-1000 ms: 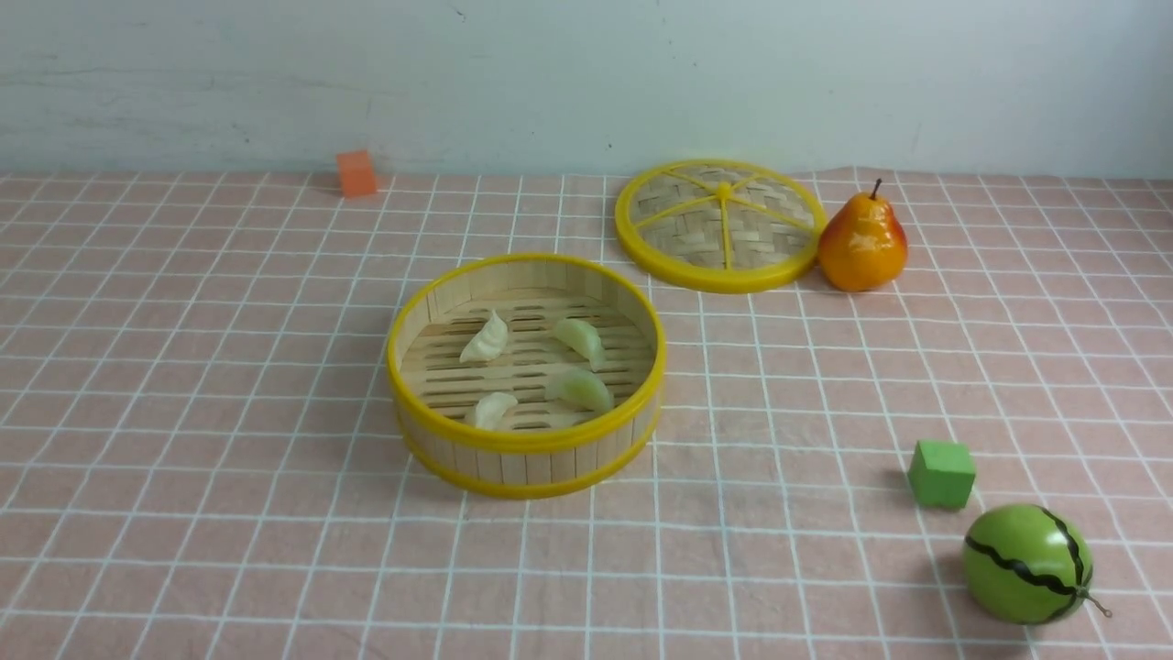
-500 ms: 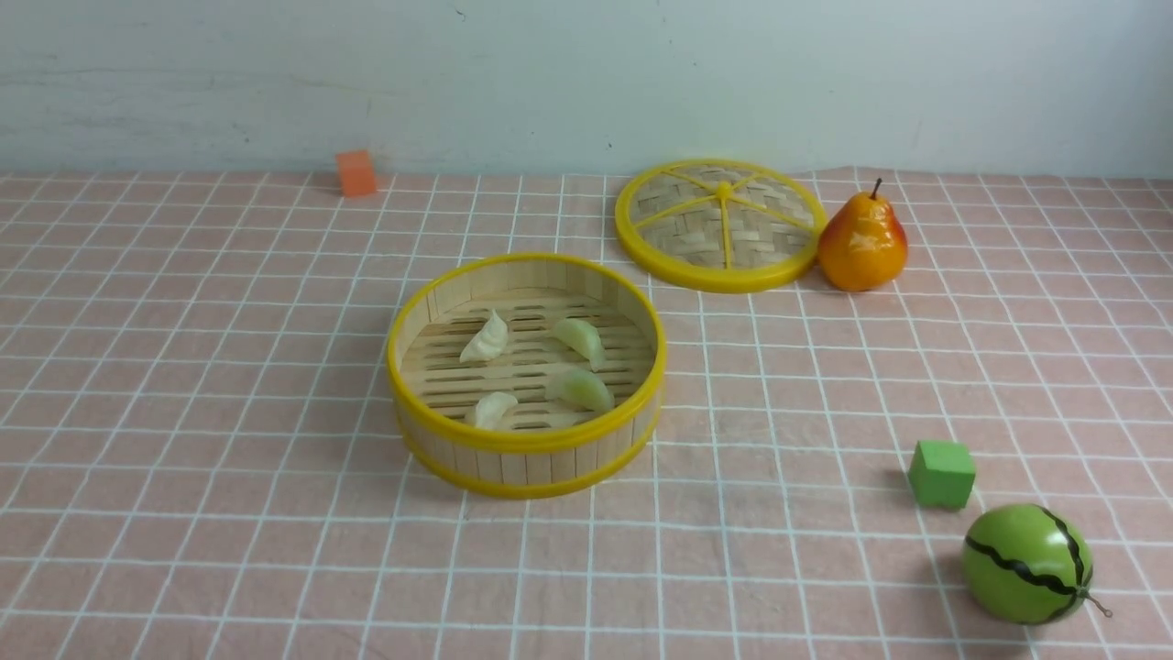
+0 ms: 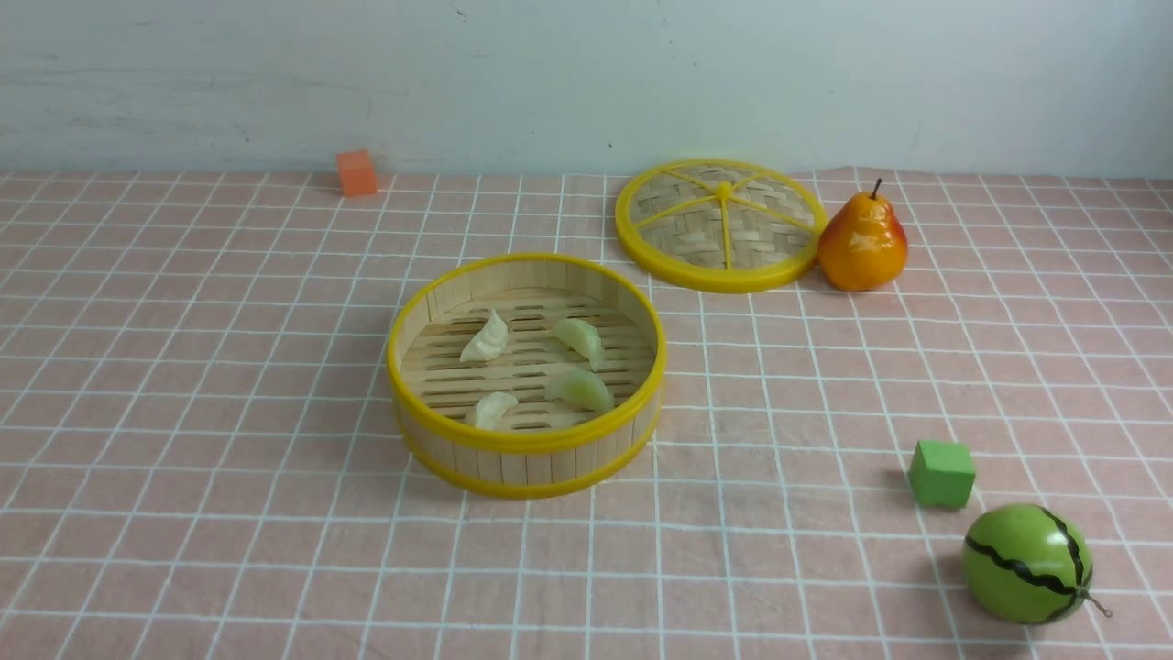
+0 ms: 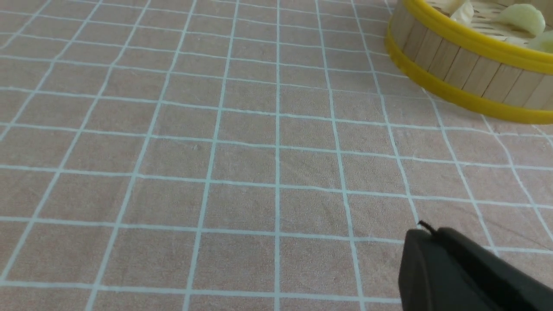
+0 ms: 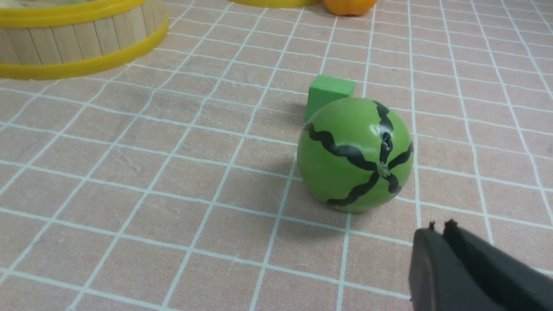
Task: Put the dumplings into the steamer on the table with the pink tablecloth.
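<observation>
The steamer (image 3: 525,449) stands mid-table on the pink tablecloth (image 3: 183,385). Inside it lie two cream dumplings (image 3: 486,339) (image 3: 492,409) and two green dumplings (image 3: 581,338) (image 3: 580,389). Neither arm shows in the front view. In the left wrist view my left gripper (image 4: 425,231) is shut and empty, low over bare cloth, with the steamer (image 4: 466,56) off to one side. In the right wrist view my right gripper (image 5: 438,229) is shut and empty, just short of a toy watermelon (image 5: 354,153); the steamer's wall (image 5: 77,39) shows at the far corner.
The flat woven yellow-rimmed lid (image 3: 719,225) lies at the back right beside a pear (image 3: 862,241). A green cube (image 3: 941,472) and the watermelon (image 3: 1026,564) sit front right. An orange cube (image 3: 356,172) stands at the back left by the wall.
</observation>
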